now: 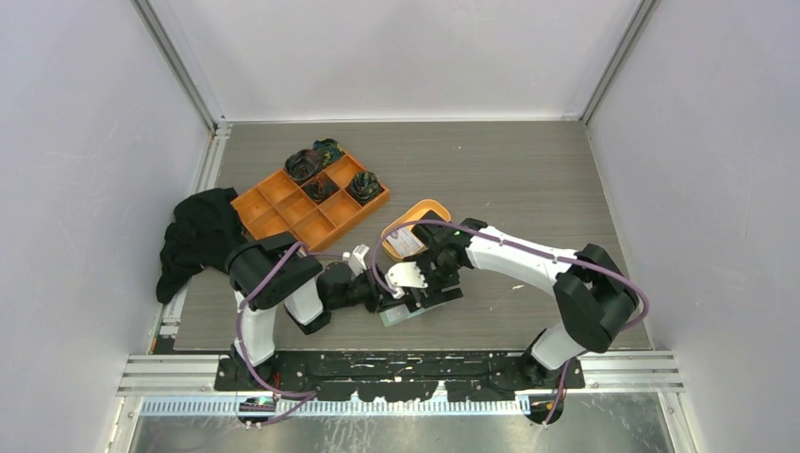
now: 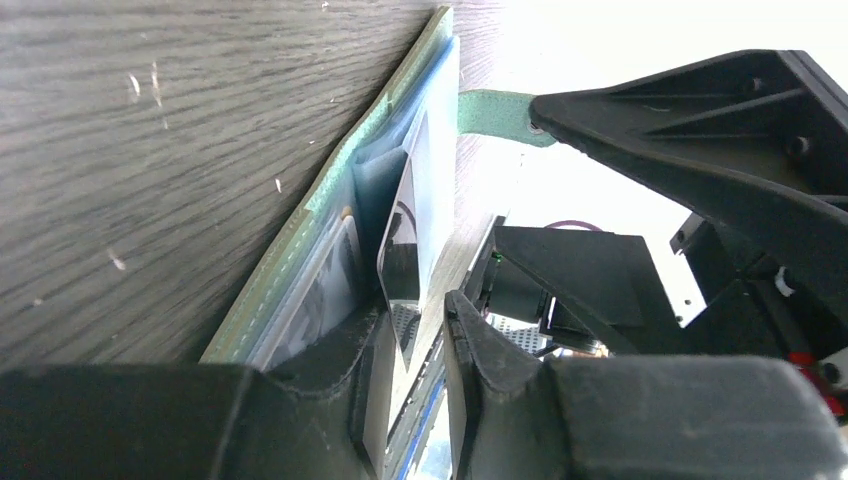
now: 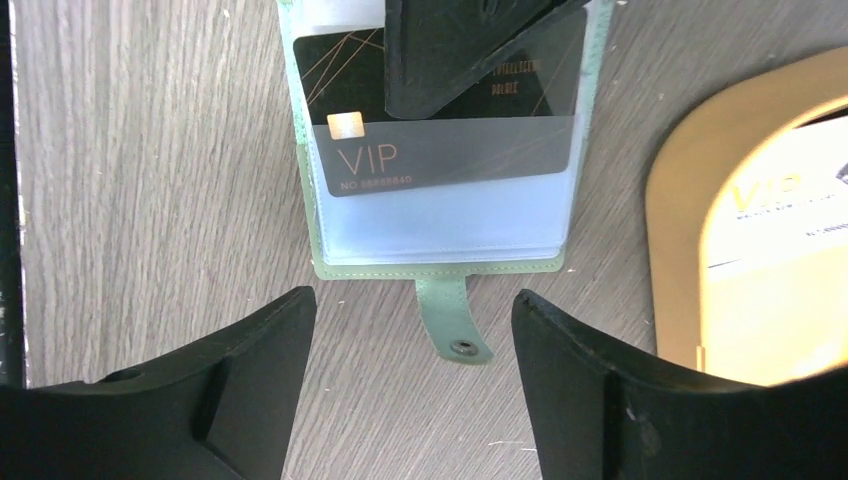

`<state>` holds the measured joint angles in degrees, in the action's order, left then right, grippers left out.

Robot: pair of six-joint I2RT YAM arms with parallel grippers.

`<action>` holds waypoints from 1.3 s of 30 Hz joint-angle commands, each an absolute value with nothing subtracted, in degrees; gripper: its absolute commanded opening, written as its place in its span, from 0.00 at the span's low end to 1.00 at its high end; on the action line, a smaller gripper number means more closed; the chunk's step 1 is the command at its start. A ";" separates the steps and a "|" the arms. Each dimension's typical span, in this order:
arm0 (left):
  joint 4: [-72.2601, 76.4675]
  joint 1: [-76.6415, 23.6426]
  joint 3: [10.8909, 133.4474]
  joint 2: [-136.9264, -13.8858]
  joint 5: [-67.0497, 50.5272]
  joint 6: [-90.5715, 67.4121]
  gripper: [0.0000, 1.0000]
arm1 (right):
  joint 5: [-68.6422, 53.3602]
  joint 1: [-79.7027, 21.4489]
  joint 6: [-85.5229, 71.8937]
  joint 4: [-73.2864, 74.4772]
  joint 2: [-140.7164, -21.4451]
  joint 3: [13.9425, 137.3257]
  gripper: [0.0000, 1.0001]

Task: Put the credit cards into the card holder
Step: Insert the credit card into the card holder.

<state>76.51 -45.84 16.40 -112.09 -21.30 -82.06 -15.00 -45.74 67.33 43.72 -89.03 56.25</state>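
Dark VIP credit card (image 3: 335,70) half-seated in sage-green card holder (image 3: 440,266).
Left end effector (image 2: 415,322), slightly open, straddles its protruding end; right end effector (image 3: 412,305), wide open, hovers past the holder's opposite edge.

The card holder (image 3: 440,266) is cropped (top edge).

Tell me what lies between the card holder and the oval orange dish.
Nothing but bare tabletop: in the right wrist view, a narrow strip of grey wood separates the card holder from the orange dish.
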 commanded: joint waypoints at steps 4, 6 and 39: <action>70.61 -45.45 16.26 -113.25 -20.04 -79.03 0.27 | -27.56 -45.35 66.61 45.29 -85.31 57.55 0.61; 70.51 -45.44 16.26 -113.16 -20.02 -78.94 0.27 | -31.87 -45.71 65.22 44.88 -84.87 57.65 0.50; 75.94 -45.00 15.91 -117.31 -20.96 -80.27 0.28 | -4.46 -66.64 57.69 21.77 -92.68 51.53 0.01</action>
